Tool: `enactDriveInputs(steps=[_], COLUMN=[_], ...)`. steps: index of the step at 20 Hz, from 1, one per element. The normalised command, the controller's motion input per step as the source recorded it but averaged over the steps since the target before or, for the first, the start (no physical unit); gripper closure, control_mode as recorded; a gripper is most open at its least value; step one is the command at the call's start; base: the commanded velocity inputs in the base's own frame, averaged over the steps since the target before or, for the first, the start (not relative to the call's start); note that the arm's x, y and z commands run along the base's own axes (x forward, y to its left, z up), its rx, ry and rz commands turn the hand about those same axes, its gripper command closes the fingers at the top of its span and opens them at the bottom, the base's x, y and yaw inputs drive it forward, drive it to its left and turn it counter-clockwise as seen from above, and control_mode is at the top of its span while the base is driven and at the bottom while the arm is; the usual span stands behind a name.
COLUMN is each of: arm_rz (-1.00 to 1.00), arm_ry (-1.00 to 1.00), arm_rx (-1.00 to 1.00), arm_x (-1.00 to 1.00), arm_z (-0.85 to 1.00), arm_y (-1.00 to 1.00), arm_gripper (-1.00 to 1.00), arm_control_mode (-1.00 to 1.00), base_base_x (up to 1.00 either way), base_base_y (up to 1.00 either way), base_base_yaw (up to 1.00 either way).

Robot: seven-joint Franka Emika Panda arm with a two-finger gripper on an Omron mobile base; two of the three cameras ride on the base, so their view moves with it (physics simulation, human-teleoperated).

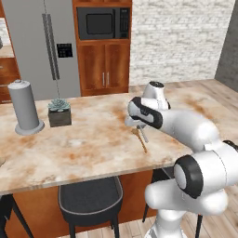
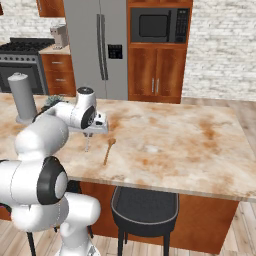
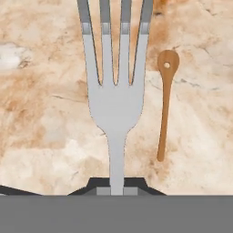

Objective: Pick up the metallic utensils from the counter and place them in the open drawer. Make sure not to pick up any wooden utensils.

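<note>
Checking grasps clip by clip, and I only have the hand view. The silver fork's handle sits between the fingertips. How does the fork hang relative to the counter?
Observer: In the right base view the fork hangs roughly level from the shut gripper, low over the counter, beside the wooden spoon.
Operator: Anything else standing on that counter?
Observer: Yes. In the left base view, off to the arm's left, stand a grey cylinder and a small potted plant.

The white arm bends forward from the base, elbow high, wrist turned down. The gripper (image 3: 117,187) points downward, its 2 fingers closed tight on the fork (image 3: 116,104), held above the counter (image 3: 45,113).
</note>
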Motion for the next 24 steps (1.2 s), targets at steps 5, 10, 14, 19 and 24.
enactDriveInputs(steps=[5, 10, 14, 19, 24], arm_rz=[0.03, 0.03, 0.01, 0.01, 0.00], arm_ry=[-0.09, -0.05, -0.07, -0.04, -0.05], arm_rx=[-0.06, -0.04, 0.00, 0.00, -0.01], arm_x=[-0.52, -0.55, -0.44, -0.45, -0.60], arm_z=[0.38, 0.44, 0.49, 0.50, 0.56], arm_y=[-0.19, -0.27, -0.31, -0.21, -0.22], arm_gripper=[1.00, 1.00, 1.00, 1.00, 1.00], arm_control_mode=[-1.00, -1.00, -1.00, -1.00, -1.00], base_base_x=[0.00, 0.00, 0.00, 0.00, 0.00], base_base_y=[0.00, 0.00, 0.00, 0.00, 0.00], base_base_yaw=[0.00, 0.00, 0.00, 0.00, 0.00])
